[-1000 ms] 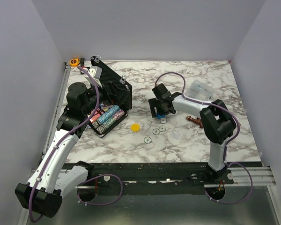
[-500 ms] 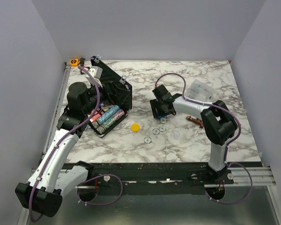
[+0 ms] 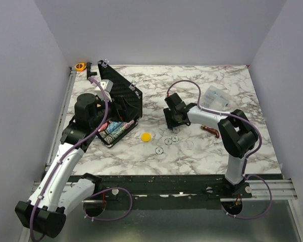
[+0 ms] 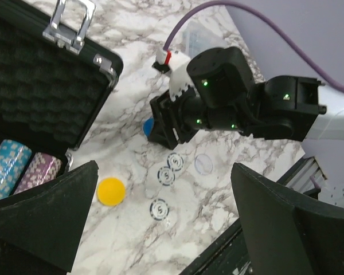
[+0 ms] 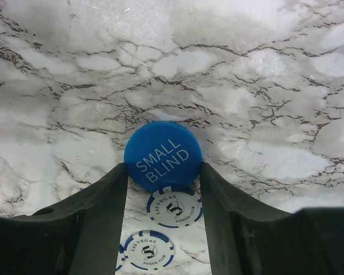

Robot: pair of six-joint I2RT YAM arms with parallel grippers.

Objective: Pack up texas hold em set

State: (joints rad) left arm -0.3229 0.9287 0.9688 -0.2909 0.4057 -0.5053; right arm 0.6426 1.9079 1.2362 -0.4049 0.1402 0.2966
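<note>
Low around blue disc [image 5: 163, 156], right pincer [image 5: 163, 167]

Case [image 3: 123, 96] sits at the table's [image 3: 242, 146] left, loose discs [image 3: 146, 136] just right of it, small blind disc [image 5: 163, 156] behind them, bag [image 3: 214, 96] further back.

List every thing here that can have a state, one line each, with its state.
poker case, open, lid raised
left gripper, open, empty
Small Blind disc, lying flat, gripped at its edges
right gripper, shut on the Small Blind disc
yellow disc, loose outside the case
loose chips, outside the case
</note>
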